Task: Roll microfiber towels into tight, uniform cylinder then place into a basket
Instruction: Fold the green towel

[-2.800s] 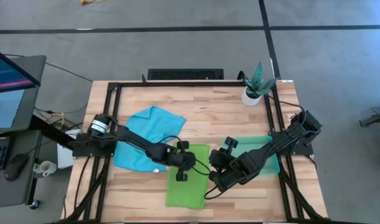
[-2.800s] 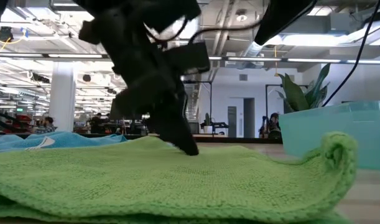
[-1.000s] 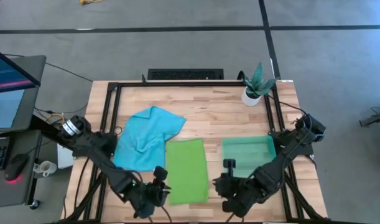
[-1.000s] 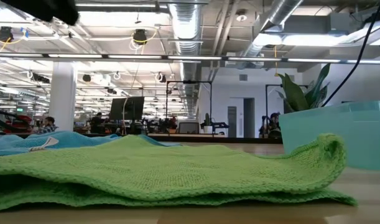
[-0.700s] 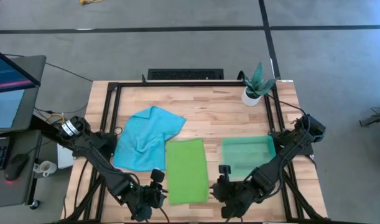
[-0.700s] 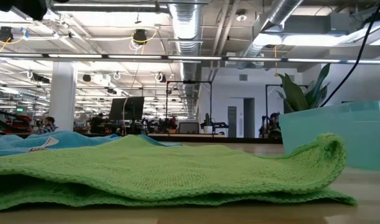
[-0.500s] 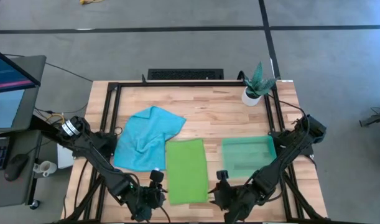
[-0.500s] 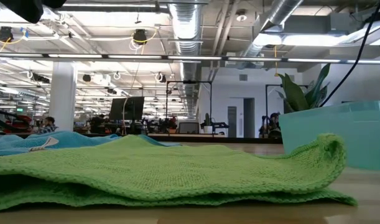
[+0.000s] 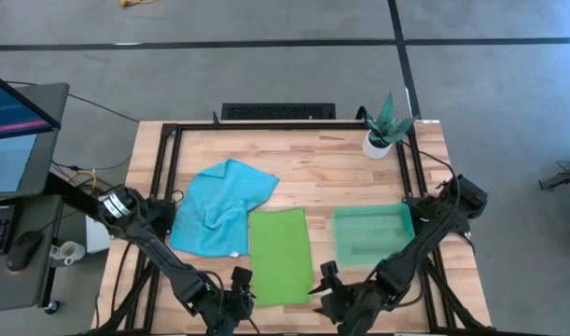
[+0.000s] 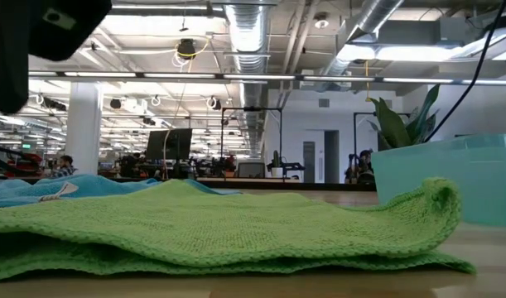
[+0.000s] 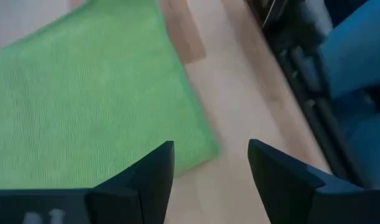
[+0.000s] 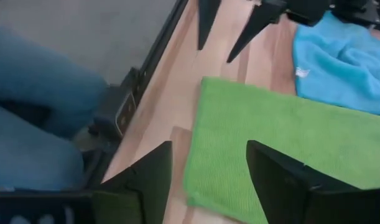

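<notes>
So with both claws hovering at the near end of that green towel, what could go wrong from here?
The left claw and right claw are open at the two near corners of the lime green towel, so uneven grips could skew the roll. The turquoise towel meets its left edge and might get caught. The basket sits close on the right and could be bumped.

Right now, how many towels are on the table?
2: the green towel lies flat at the front middle; the blue towel lies crumpled beside it, toward the left arm's side.

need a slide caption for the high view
Both open grippers, left and right, flank the flat green towel's near edge.
</notes>
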### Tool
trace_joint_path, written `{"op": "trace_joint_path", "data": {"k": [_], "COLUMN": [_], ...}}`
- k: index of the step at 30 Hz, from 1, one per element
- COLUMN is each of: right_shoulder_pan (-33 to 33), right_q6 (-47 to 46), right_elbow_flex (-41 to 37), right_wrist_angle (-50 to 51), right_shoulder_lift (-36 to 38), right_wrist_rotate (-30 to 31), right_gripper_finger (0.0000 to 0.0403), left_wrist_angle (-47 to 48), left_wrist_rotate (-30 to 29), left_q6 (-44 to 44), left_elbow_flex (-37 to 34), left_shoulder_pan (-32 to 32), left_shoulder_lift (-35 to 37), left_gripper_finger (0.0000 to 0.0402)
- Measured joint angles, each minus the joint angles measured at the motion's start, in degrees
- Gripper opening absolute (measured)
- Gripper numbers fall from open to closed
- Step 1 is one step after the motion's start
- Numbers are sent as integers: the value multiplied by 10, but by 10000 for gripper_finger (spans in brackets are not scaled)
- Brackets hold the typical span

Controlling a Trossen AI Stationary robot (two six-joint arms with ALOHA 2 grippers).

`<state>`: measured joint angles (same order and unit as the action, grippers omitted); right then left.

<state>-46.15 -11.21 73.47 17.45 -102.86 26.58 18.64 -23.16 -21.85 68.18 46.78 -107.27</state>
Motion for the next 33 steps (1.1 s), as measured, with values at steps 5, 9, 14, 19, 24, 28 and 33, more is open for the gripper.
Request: {"op": "trace_joint_path", "data": {"k": [5, 9, 14, 19, 24, 28, 33], "right_shoulder_pan": [2, 2, 6, 18, 27, 37, 55], "right_q6": [11, 12, 12, 12, 8, 5, -29], "right_elbow_flex": [0, 1, 0, 0, 0, 1, 0], "right_wrist_angle": [5, -3, -12, -31, -28, -26, -13], "right_shoulder_lift": [-38, -59, -91, -126, -146, -147, -147], "right_wrist_rotate": [-5, -5, -10, -11, -18, -48, -58], "right_gripper_finger": [220, 217, 215, 214, 214, 214, 214], "left_wrist_angle": [-28, -30, -29, -28, -25, -28, -21], "left_wrist_rotate": [0, 5, 4, 9, 19, 7, 3], "left_q6": [3, 14, 19, 14, 12, 1, -14], "left_elbow_flex": [0, 0, 0, 0, 0, 0, 0], "left_shoulder_pan": [-2, -7, -10, -18, -22, -21, -24], "left_shoulder_lift": [-23, -27, -27, -37, -56, -54, -67], "left_gripper_finger": [183, 176, 169, 168, 168, 168, 168]}}
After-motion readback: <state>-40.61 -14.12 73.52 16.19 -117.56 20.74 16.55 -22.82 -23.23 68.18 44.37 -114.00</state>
